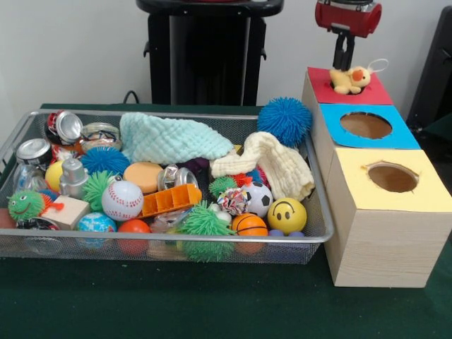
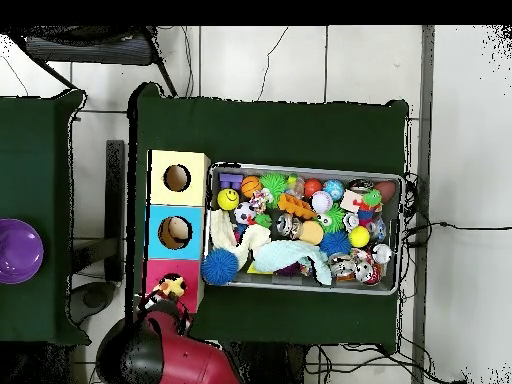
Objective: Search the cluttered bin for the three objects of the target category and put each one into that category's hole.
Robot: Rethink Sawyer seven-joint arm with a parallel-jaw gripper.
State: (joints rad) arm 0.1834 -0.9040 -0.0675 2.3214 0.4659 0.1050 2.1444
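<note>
Red arm (image 1: pixel 347 15), black pincer (image 1: pixel 344 65)

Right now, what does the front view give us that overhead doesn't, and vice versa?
Front only: the smiley face on the yellow ball, the baseball seams, the wood-grain sides of the boxes, and the end effector touching the yellow duck.

Overhead only: the green cloth's full outline, a purple bowl on a second table, floor cables, and the red arm body.

Both: the wire bin full of clutter, the blue spiky ball, and the duck lying on the red-topped box, covering its hole.
</note>
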